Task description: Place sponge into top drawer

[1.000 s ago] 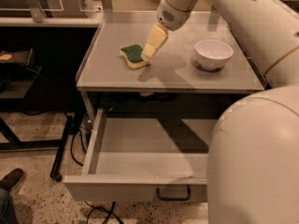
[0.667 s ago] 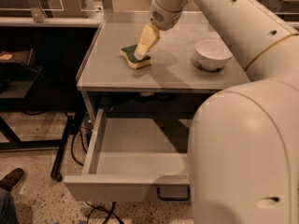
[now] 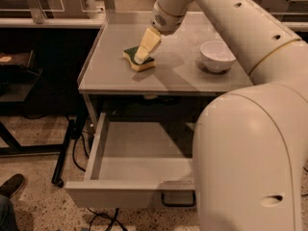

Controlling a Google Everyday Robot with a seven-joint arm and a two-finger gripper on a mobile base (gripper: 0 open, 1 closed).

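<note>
The sponge [image 3: 143, 65], pale yellow with a dark green top, lies on the grey tabletop [image 3: 110, 61] left of centre. My gripper [image 3: 144, 51] reaches down from the upper middle, and its tip is above the sponge's top, covering part of it. The top drawer [image 3: 127, 194] is pulled out below the tabletop, and its grey inside shows nothing in it. Its loop handle [image 3: 178, 202] is on the front panel. My large white arm hides the drawer's right part.
A white bowl [image 3: 217, 56] stands on the right of the tabletop. Another table with clear panels [image 3: 53, 4] stands at the back left. Black frame legs and cables [image 3: 65, 153] lie left of the drawer. A shoe [image 3: 12, 184] is at the lower left.
My gripper has moved left and slightly down to above the sponge. My arm now fills more of the right of the view. The sponge, bowl and drawer have not moved.
</note>
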